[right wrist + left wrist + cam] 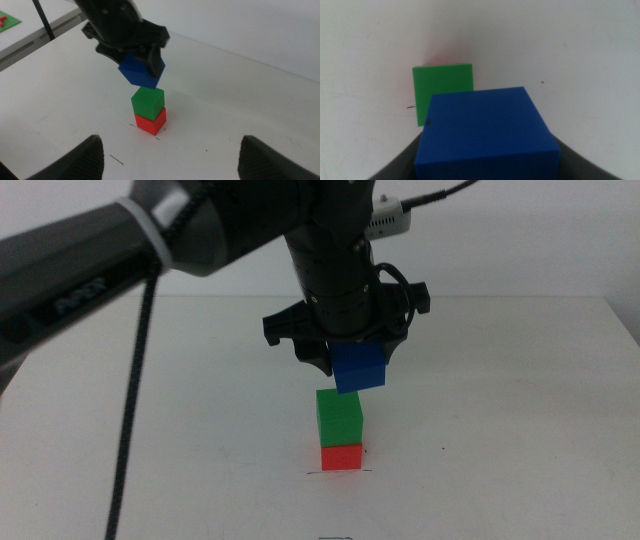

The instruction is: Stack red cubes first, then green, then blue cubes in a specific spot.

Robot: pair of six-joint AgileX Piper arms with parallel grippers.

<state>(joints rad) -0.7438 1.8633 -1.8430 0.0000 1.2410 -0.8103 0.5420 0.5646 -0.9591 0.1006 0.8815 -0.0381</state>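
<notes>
Here your left gripper (358, 365) hangs above the middle of the table, its dark jaws pinching the blue cube (359, 370) from both sides. The cube is a deep blue block with matte, smooth faces and crisp edges, and it sits slightly tilted in the grip. It is clear of the stack, with a thin gap between its underside and the green cube (339, 418) below; it also sits a little off to one side of the green top rather than squarely over it, as the left wrist view shows, where the blue face (487, 132) covers only one corner of the green square (440, 85).

The green cube rests flat on the red cube (341, 457), edges roughly aligned, both the same size and equally matte. The red cube stands on the thin dark line (322, 472) drawn on the white table (520, 430), which peeks out at its base.

Around the stack you have bare white surface on every side, and the table's far and right edges lie well apart from it. A black cable (130, 420) hangs down from the left arm, well left of the cubes.

Your right gripper (167, 160) waits with jaws spread wide, well away from the stack.
</notes>
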